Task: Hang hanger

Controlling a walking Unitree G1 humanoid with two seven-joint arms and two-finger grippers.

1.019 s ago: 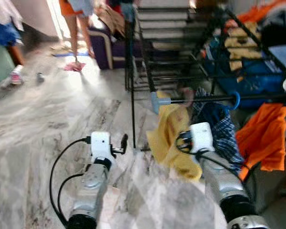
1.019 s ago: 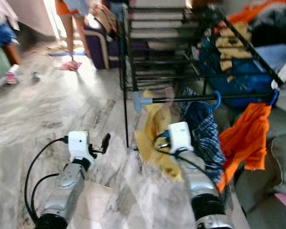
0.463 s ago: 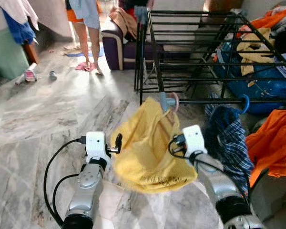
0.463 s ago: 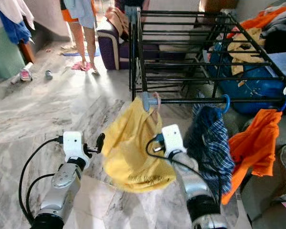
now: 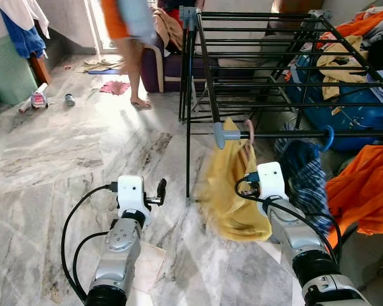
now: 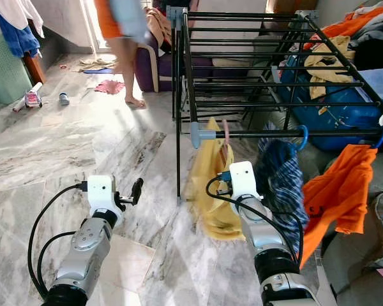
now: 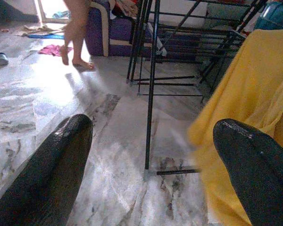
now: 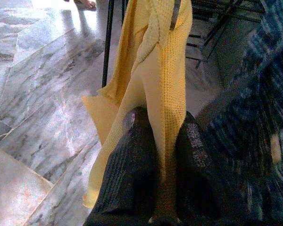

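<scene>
- The right wrist view shows the right gripper (image 8: 162, 141) with its fingers closed on a fold of the yellow cloth (image 5: 233, 191).
- The cloth hangs on a pink hanger (image 5: 249, 131) hooked over the rack (image 5: 207, 70) bar.
- The left gripper (image 7: 153, 155) is apart, over bare floor (image 5: 64, 146).
- A person (image 5: 129, 38) stands far behind.

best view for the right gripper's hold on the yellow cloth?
Right wrist view: both fingers pinch the yellow cloth close up. Eye views show the cloth hanging from the rack, grip hidden. Left wrist view shows its edge.
</scene>
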